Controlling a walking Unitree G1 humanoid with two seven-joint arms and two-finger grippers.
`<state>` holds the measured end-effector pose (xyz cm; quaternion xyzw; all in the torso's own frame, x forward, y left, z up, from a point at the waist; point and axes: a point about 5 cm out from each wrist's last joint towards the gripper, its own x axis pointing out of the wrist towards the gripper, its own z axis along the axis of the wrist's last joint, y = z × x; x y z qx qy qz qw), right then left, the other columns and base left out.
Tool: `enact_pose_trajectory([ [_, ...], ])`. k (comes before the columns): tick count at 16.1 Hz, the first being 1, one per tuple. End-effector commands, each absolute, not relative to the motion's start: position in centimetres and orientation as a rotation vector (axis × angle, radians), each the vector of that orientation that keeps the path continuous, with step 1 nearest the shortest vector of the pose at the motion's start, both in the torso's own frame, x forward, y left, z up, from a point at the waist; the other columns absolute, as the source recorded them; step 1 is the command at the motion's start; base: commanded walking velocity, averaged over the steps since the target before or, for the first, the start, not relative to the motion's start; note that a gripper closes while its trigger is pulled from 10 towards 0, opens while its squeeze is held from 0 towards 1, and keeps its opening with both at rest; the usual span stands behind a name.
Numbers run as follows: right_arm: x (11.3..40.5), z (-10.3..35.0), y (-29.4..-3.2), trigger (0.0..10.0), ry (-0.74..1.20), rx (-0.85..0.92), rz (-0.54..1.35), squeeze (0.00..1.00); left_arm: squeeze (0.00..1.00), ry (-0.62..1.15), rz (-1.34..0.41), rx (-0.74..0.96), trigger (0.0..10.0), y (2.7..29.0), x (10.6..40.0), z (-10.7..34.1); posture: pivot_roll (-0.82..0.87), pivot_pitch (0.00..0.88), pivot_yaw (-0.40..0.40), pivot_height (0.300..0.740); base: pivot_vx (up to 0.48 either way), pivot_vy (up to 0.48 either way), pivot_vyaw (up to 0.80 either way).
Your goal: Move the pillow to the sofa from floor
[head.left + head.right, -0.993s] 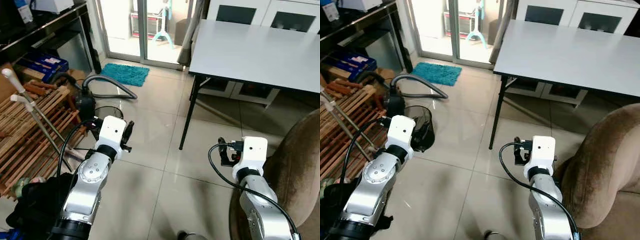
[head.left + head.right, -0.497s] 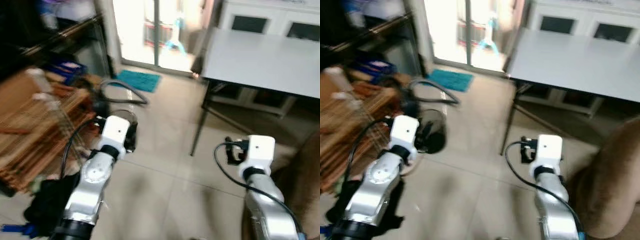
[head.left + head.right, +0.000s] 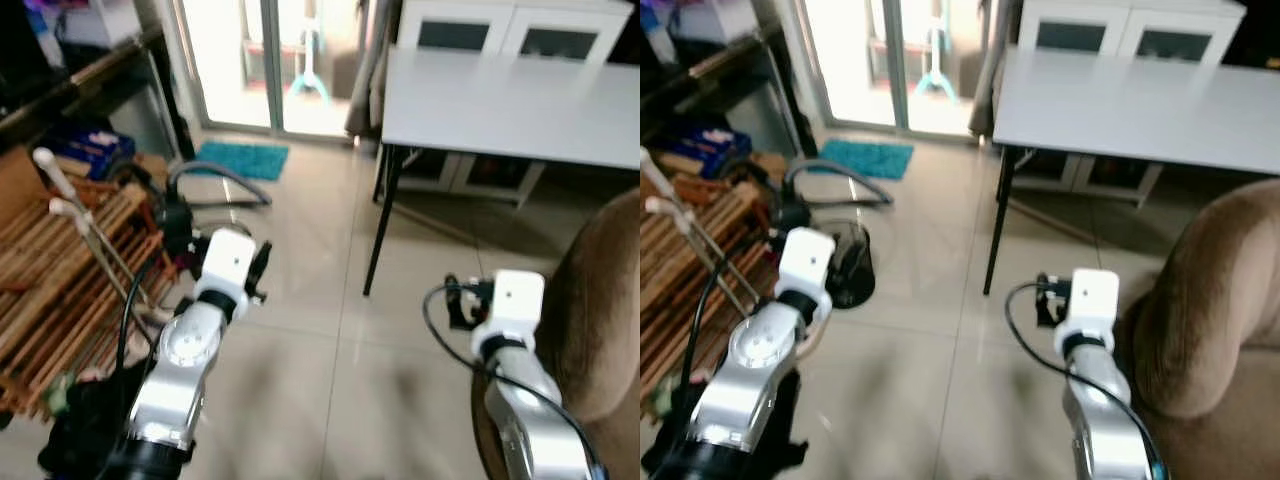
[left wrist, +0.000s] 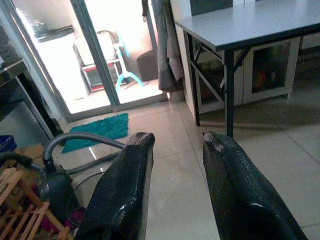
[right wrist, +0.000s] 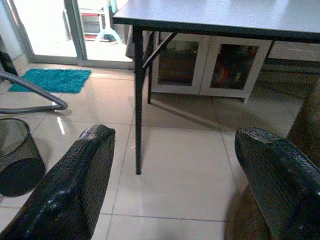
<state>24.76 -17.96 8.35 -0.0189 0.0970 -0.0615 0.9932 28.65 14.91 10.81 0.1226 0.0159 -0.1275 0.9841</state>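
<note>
**Pillow not yet located; both grippers empty**

No pillow can be made out on the floor (image 3: pixel 330 380) in any view, so its place can't be told. The brown sofa (image 3: pixel 1210 290) is seen at the robot's right, just beside the right arm.

The left gripper (image 4: pixel 172 190) is held out over bare tile w/ fingers (image 4: pixel 125 195) spread, nothing between them. The right gripper (image 5: pixel 175 185) is likewise held w/ fingers (image 5: pixel 75 185) wide apart & empty, near the sofa edge.

Surroundings: a grey table (image 3: pixel 500 100) ahead, a vacuum hose (image 3: pixel 215 180) & teal mat (image 3: pixel 240 160) near the glass door, a black bin (image 3: pixel 850 265) by the left arm, a wooden rack (image 3: pixel 60 270) at far left.

Handling, as judged: a pillow is expected to be light, soft & not fragile; it will squash & sag when pinched. A corner or seam edge is prob. best taken, w/ fabric bunched deep between the fingers, or both grippers used on opposite edges. A slick cover could slip, so a firm pinch is advised
</note>
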Motion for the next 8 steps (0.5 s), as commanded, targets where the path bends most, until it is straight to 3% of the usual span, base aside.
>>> enact_pose_trajectory([
  [1,24.96,8.75,-18.22,10.0,0.189,-0.064,-0.136,0.0,0.0,0.043,-0.258,0.245,10.0,14.93,28.72,10.67,-0.07,0.0,0.026,0.74,0.0,0.0,0.0],
  [4,25.18,8.87,-18.69,10.0,0.188,-0.071,-0.146,0.0,0.0,0.059,-0.251,0.24,10.0,15.01,28.63,10.35,-0.06,0.0,0.009,0.74,0.0,0.0,0.0],
  [8,25.38,8.62,-18.4,10.0,0.203,-0.081,-0.118,0.0,0.0,0.059,-0.218,0.243,10.0,15.58,28.13,10.3,-0.05,0.0,-0.019,0.74,0.0,0.0,-0.8],
])
